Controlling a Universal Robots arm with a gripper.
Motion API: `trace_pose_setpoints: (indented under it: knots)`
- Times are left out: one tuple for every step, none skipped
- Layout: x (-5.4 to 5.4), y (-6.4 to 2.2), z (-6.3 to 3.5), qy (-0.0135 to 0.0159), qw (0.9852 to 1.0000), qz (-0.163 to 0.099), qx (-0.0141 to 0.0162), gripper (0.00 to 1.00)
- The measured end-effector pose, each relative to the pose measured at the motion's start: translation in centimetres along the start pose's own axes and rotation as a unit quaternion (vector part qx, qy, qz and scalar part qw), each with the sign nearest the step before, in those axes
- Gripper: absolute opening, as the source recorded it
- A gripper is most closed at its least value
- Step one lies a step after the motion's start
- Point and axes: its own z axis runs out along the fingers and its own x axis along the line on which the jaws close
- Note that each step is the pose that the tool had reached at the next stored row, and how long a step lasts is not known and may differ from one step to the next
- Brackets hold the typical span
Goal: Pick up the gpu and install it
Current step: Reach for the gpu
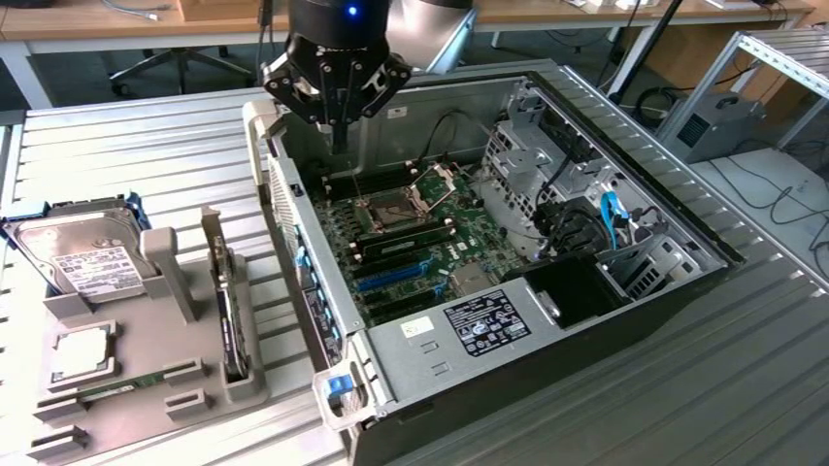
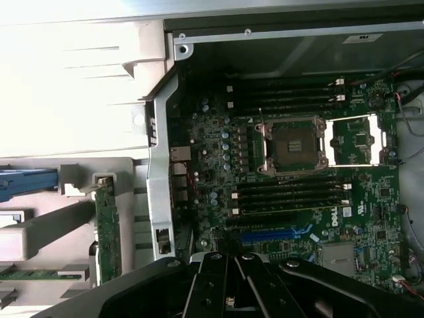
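We see the gripper hanging over the open computer case, its fingers pressed together, holding nothing. The gpu stands on edge in the grey holder beside the case. In the exterior view it is at about seven o'clock from the fingers, well apart.

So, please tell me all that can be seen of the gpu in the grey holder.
The gpu is a thin, flat, dark card. It stands on its long edge in a slot of the grey holder, beside the open computer case. The wrist view shows a green board face and a metal piece at one end. Only the holder seems to touch it.
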Motion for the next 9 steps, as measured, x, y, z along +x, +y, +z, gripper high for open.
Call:
trace_pose_setpoints:
  knots:
    - [0.07,-0.01,0.0,0.0,1.0,0.0,0.0,0.11]
    - [0.13,-0.01,0.0,0.0,1.0,0.0,0.0,0.11]
    - [0.19,-0.02,0.0,0.0,1.0,0.0,0.0,0.11]
    - [0.27,-0.02,0.0,0.0,1.0,0.0,0.0,0.11]
    - [0.41,-0.03,0.0,0.0,1.0,0.0,0.0,0.11]
    - [0.54,-0.04,0.0,0.0,1.0,0.0,0.0,0.11]
    - [0.62,-0.05,0.0,0.0,1.0,0.0,0.0,0.11]
    - [0.68,-0.05,0.0,0.0,1.0,0.0,0.0,0.11]
    - [0.72,-0.05,0.01,0.0,1.0,0.0,0.0,0.11]
